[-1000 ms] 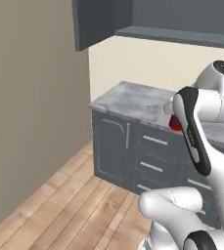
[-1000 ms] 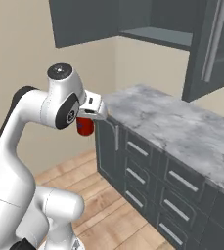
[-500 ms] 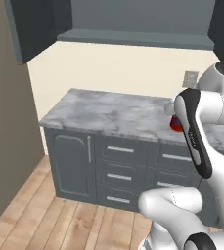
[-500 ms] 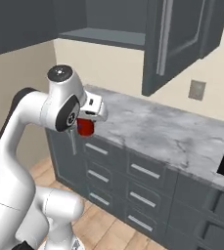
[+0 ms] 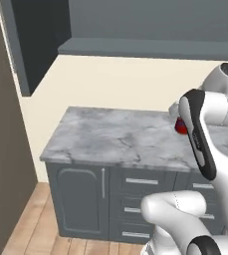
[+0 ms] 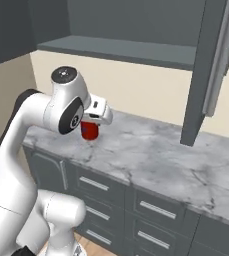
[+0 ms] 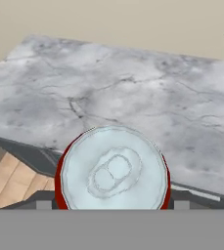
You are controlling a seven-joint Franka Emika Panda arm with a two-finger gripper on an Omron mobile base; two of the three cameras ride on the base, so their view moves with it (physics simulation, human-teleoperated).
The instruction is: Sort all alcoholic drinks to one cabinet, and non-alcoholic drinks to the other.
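Soda can [image 7: 112, 172] sits clamped in the claw [image 6: 92, 131], mid-carry; next it likely needs lifting onto the open cabinet's shelf [image 6: 121, 50] above.

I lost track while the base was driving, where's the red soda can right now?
The red soda can is held in the gripper, up in the air in front of the marble counter, below the open overhead cabinet; the hand view shows its silver top close up.

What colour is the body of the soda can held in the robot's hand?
Red, with a silver top; the red soda can shows best in the right base view.
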